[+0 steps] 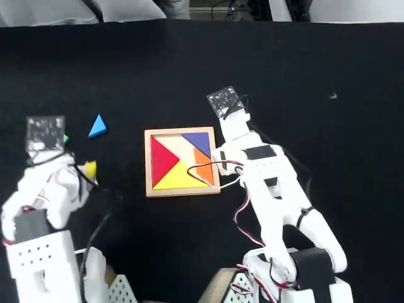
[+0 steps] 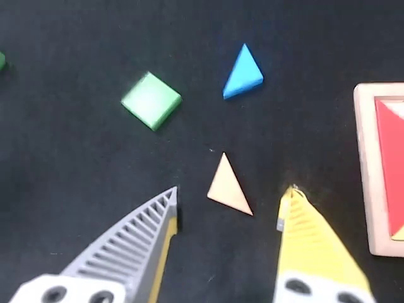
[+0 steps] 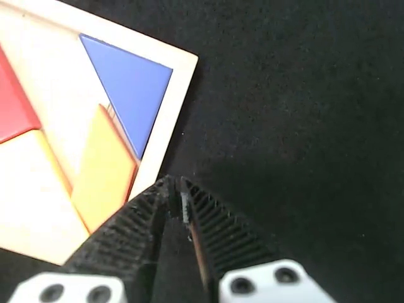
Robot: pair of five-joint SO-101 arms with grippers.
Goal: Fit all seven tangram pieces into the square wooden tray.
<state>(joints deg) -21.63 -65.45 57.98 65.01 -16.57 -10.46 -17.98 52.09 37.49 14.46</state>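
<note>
The square wooden tray lies mid-table and holds a red triangle, a yellow triangle, a dark blue triangle and an orange parallelogram. Bare wood shows between them. My right gripper is shut with nothing in it, just outside the tray's rim by the orange parallelogram. My left gripper stands open to the left of the tray. A pale triangle lies on the cloth between its fingertips. Beyond it are a green square and a light blue triangle.
Black cloth covers the table. The light blue triangle lies left of the tray, near the left arm. The right arm's base stands at the front right. The tray's edge lies well to the right of the left gripper.
</note>
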